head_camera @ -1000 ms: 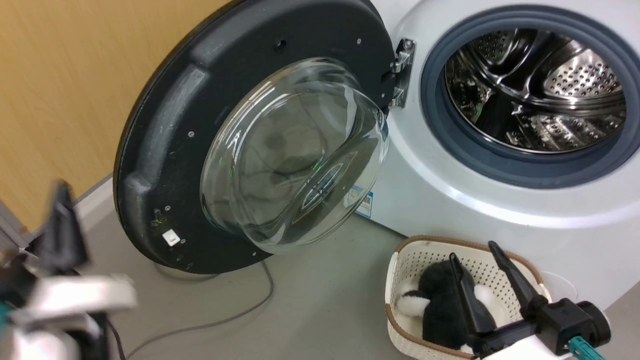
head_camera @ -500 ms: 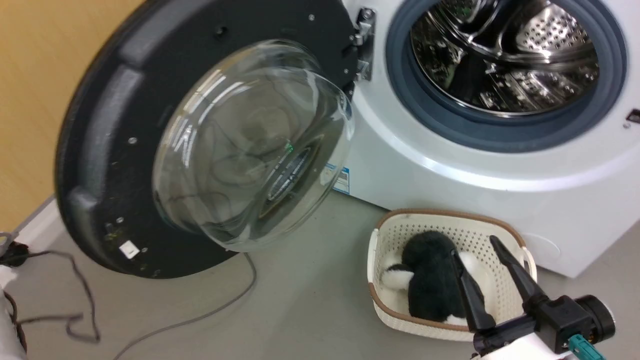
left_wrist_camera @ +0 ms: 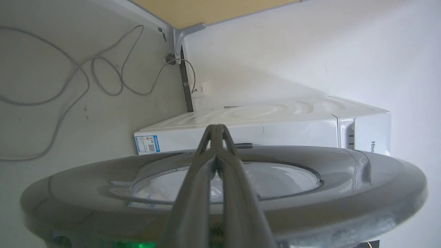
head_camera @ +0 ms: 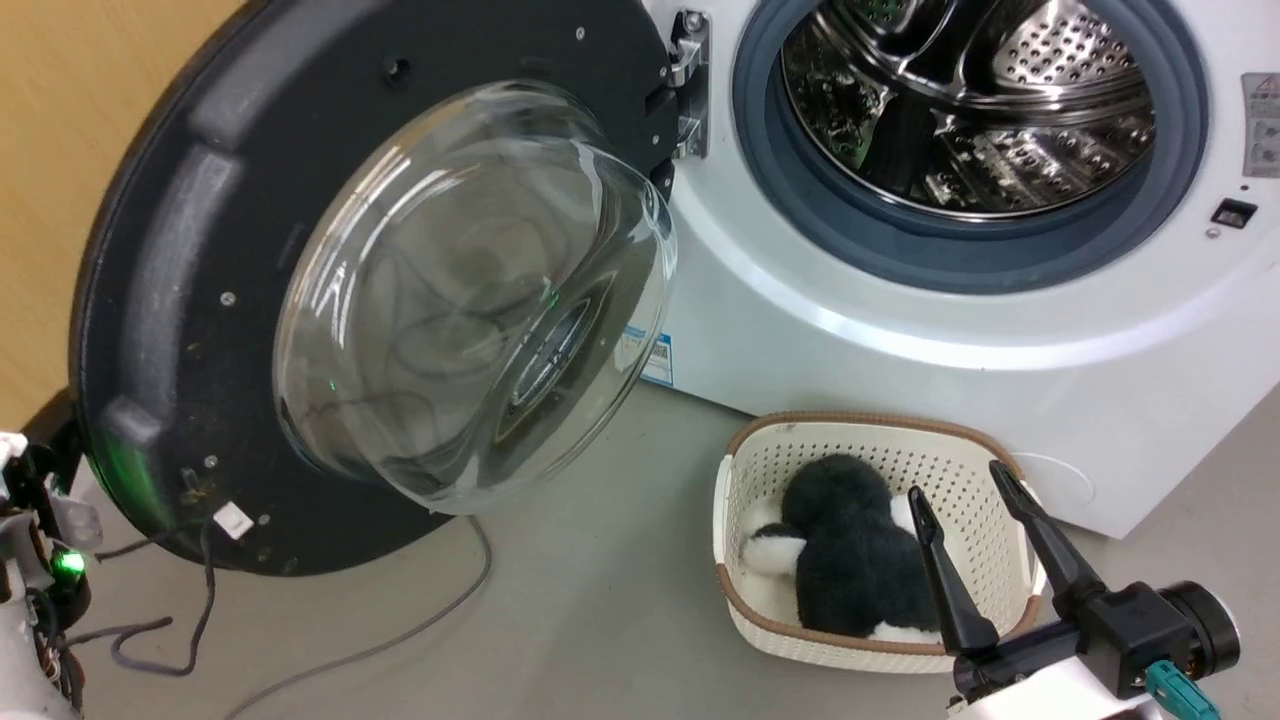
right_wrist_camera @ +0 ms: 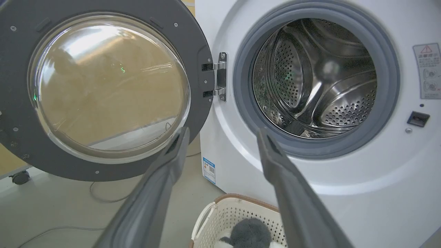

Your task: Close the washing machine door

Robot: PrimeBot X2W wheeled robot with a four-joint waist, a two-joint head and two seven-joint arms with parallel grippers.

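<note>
Our left end effector (left_wrist_camera: 217,128), clenched and empty, sits behind the washing machine door (head_camera: 170,250), which stands wide open. Our right end effector (head_camera: 953,482) hangs released. We judge the closing swing not yet done.

The washing machine door (head_camera: 170,300) is standing wide open, filling the room between the yellow wall (head_camera: 50,150) and the washing machine (head_camera: 900,360); the drum opening (head_camera: 960,100) is lying unblocked. The left claw (left_wrist_camera: 217,128), fingers pressed together, is sitting at the door's outer face, a loose grey cable (head_camera: 487,560) trailing across the floor (head_camera: 600,620) beneath the door; the white basket (head_camera: 800,450) is crowding the floor below the parted right claw (head_camera: 953,480), while bare floor is lying open between basket and door.
</note>
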